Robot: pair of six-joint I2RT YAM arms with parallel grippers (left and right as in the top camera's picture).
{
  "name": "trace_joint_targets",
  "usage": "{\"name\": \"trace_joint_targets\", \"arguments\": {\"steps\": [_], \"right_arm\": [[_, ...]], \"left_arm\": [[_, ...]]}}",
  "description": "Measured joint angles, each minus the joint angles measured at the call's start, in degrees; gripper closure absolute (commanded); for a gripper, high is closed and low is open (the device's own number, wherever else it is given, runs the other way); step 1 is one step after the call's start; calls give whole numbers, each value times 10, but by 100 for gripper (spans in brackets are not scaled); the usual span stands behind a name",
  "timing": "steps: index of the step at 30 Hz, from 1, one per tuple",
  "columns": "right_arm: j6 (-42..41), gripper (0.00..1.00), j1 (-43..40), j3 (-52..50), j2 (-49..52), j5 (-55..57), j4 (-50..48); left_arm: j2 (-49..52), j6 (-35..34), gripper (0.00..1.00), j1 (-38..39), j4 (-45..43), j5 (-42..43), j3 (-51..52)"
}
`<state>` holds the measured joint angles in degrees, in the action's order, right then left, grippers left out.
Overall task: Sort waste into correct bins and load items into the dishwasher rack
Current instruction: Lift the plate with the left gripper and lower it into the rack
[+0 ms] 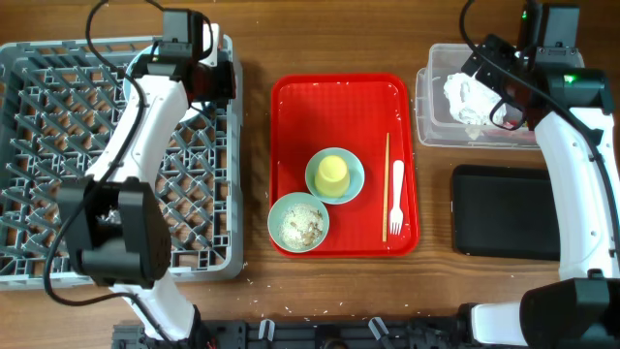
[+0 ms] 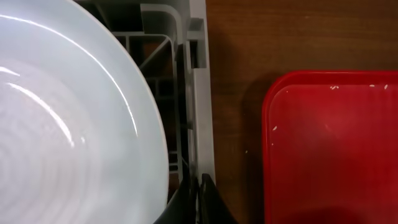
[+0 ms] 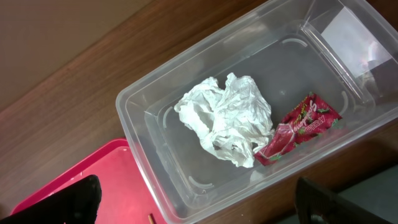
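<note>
1. Standing at the far right corner of the dishwasher rack (image 2: 202, 124), the white plate (image 2: 68, 124) fills the left half of the left wrist view, its rim just beside the grey rack wall.
2. The left gripper (image 2: 194, 202) shows only as dark jaws close together at the bottom edge, beside the plate rim. I cannot tell whether they are pinching it.
3. The crumpled napkin (image 3: 227, 118) and the red wrapper (image 3: 301, 127) lie touching inside the clear tub (image 3: 134, 118).
4. The right gripper (image 3: 196, 183) hangs above the tub, jaws spread wide and holding nothing.
5. On the red serving tray (image 1: 291, 107) sit one teal bowl (image 1: 355, 184) with the yellow cup (image 1: 334, 173) inside it, and a second teal bowl (image 1: 277, 215) holding rice-like scraps (image 1: 300, 225).
6. The white fork (image 1: 396, 199) and the wooden stick (image 1: 386, 184) lie side by side at the tray's right.
7. The black tray (image 1: 504, 211) lies on the bench (image 1: 252, 39), right of the red tray, with nothing in it.
8. Risk: the plate sits very near the rack wall, so a tilt or an early release could leave it leaning on the wall rather than seated between pegs.
9. Risk: the scraps are loose, and tipping that bowl away from a bin would scatter them on the bench.
10. Risk: the cup may ride along, then topple, if its bowl is lifted first.
</note>
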<state>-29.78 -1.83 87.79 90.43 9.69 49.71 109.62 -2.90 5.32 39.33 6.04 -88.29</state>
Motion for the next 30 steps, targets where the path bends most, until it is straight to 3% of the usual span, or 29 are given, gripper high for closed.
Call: {"name": "trace_joint_targets", "arguments": {"steps": [6, 11, 16, 20, 30], "right_arm": [[0, 0, 0, 0, 0, 0, 0], [0, 0, 0, 0, 0, 0, 0], [0, 0, 0, 0, 0, 0, 0], [0, 0, 0, 0, 0, 0, 0], [0, 0, 0, 0, 0, 0, 0]], "left_arm": [[14, -14, 96, 0, -15, 9, 0], [-53, -25, 96, -2, -37, 6, 0], [-45, -54, 96, -25, -35, -58, -1], [8, -59, 96, -25, -29, -19, -1], [31, -61, 96, -25, -10, 9, -1]]}}
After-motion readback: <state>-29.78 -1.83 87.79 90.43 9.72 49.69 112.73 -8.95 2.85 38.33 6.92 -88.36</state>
